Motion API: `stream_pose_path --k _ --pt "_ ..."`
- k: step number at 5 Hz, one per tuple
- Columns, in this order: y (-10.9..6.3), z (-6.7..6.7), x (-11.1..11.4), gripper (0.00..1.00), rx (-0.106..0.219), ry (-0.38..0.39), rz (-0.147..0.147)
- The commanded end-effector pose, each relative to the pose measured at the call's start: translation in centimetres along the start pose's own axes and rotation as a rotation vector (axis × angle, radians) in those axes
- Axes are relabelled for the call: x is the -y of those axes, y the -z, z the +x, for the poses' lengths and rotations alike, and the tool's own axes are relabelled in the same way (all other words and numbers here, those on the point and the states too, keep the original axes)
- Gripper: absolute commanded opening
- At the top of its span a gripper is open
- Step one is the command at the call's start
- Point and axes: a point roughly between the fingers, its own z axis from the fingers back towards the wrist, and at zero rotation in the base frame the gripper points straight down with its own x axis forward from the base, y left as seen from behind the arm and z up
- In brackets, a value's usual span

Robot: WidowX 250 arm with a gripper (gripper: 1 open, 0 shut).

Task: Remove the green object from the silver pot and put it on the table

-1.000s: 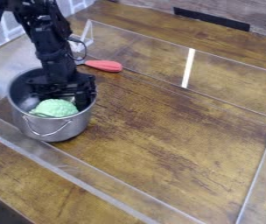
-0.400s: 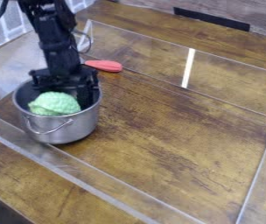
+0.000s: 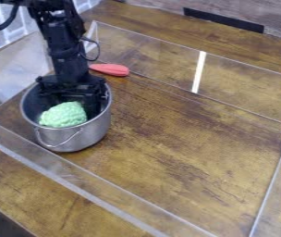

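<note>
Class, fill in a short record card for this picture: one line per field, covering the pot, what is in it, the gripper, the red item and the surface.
Pot: silver pot, upright on the table, near the left acrylic wall
Contents: green object, lying inside the pot
Gripper: gripper, pointing down into the pot, jaws open, just behind the green object; contact cannot be told
Red item: flat red object, on the table behind the pot
Task status: green object not yet out

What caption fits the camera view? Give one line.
Open gripper reaching into the silver pot beside the green object.
</note>
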Motion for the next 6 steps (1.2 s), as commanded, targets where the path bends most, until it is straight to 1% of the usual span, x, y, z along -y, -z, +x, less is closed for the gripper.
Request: stream_pose_path --k 1,2,4,5,6 --pt "-1.1 0.7 0.3 0.00 0.037 0.029 0.003" --pt "-0.8 0.6 0.2 0.00 0.031 0.050 0.005" --pt "-0.3 -0.1 1.4 0.00 0.023 0.045 0.005" --pt "-0.5 0.1 0.8 0.00 0.019 0.042 0.006" --pt "-1.2 0.0 0.4 0.00 0.023 0.047 0.002"
